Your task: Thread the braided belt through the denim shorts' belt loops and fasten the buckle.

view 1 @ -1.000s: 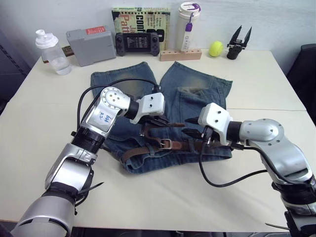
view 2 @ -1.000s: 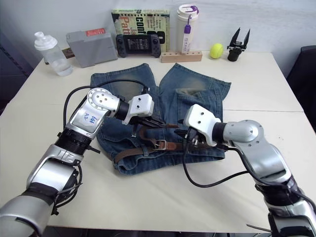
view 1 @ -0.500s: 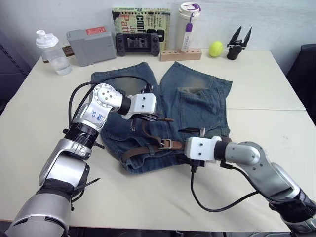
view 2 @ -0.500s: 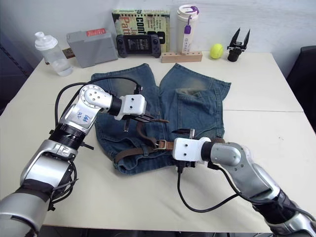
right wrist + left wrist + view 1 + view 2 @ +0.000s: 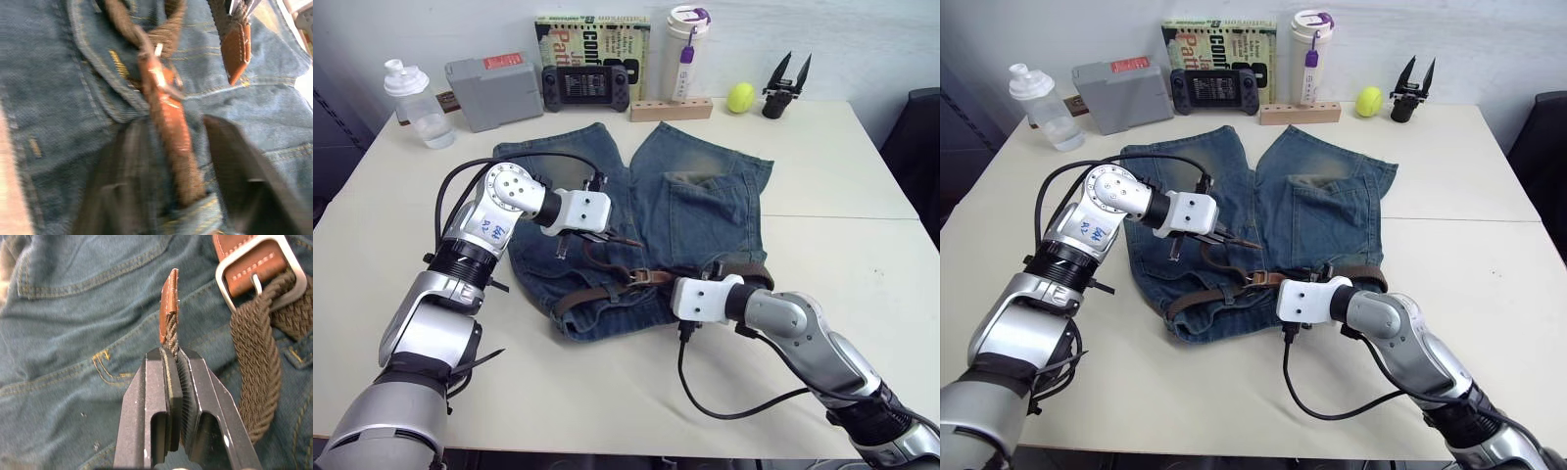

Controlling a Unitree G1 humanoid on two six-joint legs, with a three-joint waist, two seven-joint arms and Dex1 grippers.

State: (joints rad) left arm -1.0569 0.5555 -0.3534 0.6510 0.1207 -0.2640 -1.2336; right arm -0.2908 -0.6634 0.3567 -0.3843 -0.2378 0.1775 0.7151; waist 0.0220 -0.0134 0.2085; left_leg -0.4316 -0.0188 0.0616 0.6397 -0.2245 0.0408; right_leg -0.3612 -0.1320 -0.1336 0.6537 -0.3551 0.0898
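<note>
Braided belt (image 5: 607,291) lying along the waistband of the denim shorts (image 5: 705,201) mid-desk, already passed through the buckle (image 5: 260,265). Left end effector (image 5: 172,363) clamped on the tan tip just above the buckle; right end effector (image 5: 171,161) spread apart, straddling the strap beside it. Fastening apparently unfinished. Since half a second ago, tip drawn left, closer to the buckle.

Cream-white table (image 5: 862,176) with a seam across its right part, pale wall (image 5: 881,39) behind it, dark chair (image 5: 915,147) at right edge
</note>
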